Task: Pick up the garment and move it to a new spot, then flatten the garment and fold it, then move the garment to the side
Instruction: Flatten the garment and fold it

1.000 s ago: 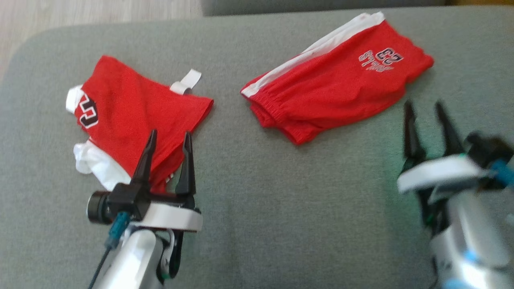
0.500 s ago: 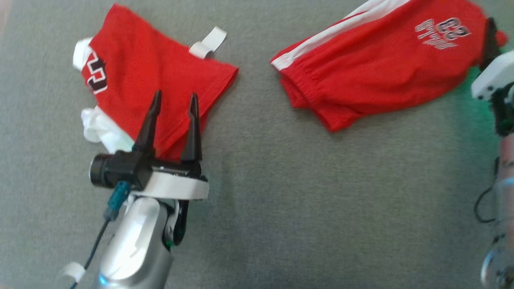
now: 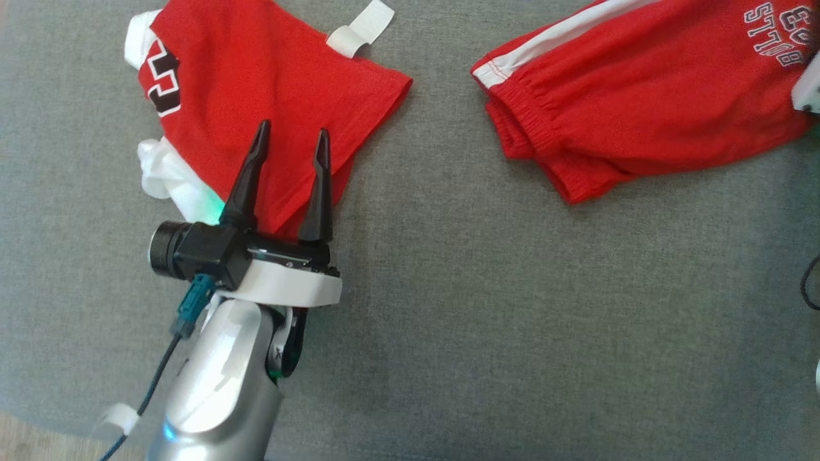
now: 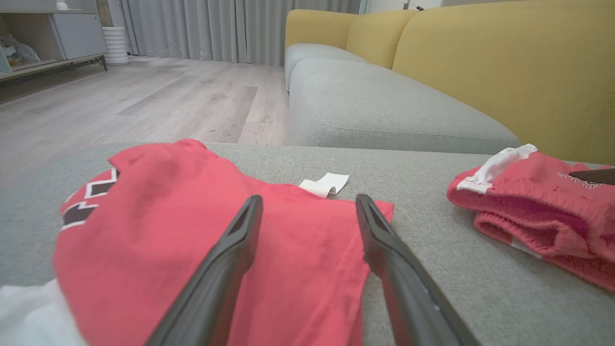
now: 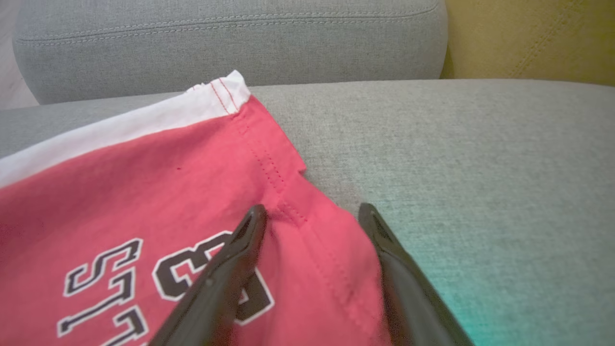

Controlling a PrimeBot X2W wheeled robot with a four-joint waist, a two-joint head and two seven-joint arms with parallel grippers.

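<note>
Left gripper [image 3: 292, 129] spread wide, nothing between its fingers, poised over the near corner of the red jersey [image 3: 269, 83], the rest of the cloth lying ahead of the tips on the grey cushion [image 3: 480, 307]. White lining [image 3: 170, 176] bunched just to that claw's left; white tag [image 3: 362, 29] beyond its tips, slightly right. Right gripper [image 5: 312, 208] likewise parted, straddling the hem corner of the red shorts [image 5: 144, 182], printed lettering beneath its left finger; contact with the cloth impossible to tell. Shorts well off to the left claw's right.
</note>
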